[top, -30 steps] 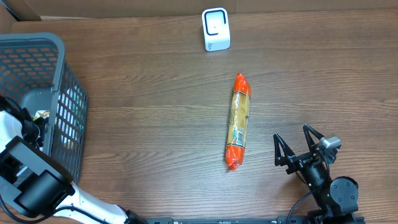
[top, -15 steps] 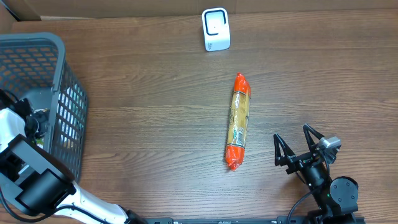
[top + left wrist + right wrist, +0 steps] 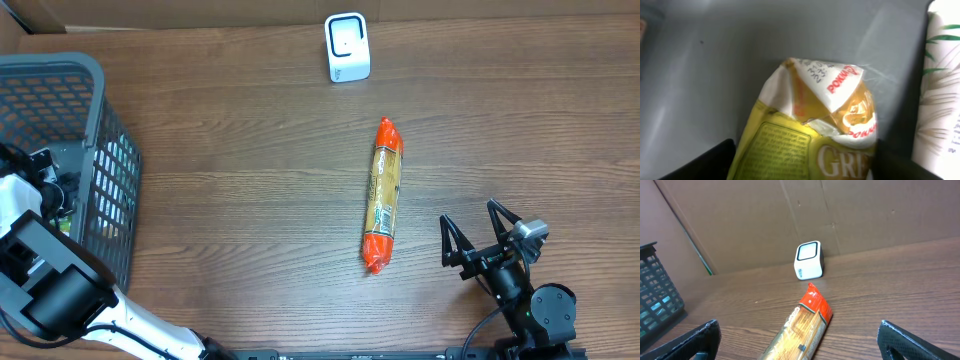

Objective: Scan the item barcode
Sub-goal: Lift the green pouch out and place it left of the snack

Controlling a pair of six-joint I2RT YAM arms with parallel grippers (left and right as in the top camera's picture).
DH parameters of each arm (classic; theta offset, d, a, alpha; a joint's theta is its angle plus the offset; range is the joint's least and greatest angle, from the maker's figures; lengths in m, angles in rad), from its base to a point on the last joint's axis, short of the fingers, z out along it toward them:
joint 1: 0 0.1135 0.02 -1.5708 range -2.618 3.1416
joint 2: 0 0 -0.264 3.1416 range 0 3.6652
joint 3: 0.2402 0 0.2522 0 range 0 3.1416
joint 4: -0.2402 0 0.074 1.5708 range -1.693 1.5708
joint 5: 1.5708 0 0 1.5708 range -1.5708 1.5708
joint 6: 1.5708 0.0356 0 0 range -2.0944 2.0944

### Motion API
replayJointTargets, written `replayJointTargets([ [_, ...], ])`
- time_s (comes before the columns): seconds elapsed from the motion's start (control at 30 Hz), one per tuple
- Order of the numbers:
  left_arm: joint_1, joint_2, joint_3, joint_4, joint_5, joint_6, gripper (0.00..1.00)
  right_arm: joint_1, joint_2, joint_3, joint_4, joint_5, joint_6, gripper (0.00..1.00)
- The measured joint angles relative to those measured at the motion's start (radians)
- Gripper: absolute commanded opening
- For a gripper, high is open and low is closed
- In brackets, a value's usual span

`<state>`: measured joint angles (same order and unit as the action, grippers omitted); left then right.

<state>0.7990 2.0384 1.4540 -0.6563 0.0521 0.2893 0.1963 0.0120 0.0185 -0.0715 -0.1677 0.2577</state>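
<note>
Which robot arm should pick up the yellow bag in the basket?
Left. The left gripper is down inside the basket with the yellow bag between its jaws. The right gripper sits open far away, beside the long orange packet.

A brown wooden desk (image 3: 250, 200) holds a long packet (image 3: 382, 195) with orange ends, lying in the middle and pointing far to near. A small white scanner (image 3: 347, 47) stands at the far edge. A grey basket (image 3: 60, 65) sits on the left. The left pincer (image 3: 50, 185) is inside it, hard to see. The right pincer (image 3: 470, 215) is near right, spread wide, holding nothing.
</note>
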Motion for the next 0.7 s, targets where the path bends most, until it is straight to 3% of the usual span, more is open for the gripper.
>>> replayJointTargets([
  [0.03, -0.002, 0.000, 0.000, -0.004, 0.006, 0.000, 0.36, 0.000, 0.000, 0.000, 0.001, 0.000, 0.001, 1.00],
  [0.13, -0.012, 0.000, 0.002, -0.010, 0.010, 0.006, 0.06, 0.000, 0.000, 0.000, 0.000, 0.000, 0.000, 1.00],
  [0.4, -0.021, -0.011, 0.024, -0.045, 0.015, -0.002, 0.04, 0.000, 0.000, 0.000, 0.000, 0.000, 0.000, 1.00],
  [0.7, -0.047, -0.054, 0.105, -0.237, 0.008, -0.093, 0.04, 0.000, 0.000, 0.000, 0.000, 0.000, 0.000, 1.00],
])
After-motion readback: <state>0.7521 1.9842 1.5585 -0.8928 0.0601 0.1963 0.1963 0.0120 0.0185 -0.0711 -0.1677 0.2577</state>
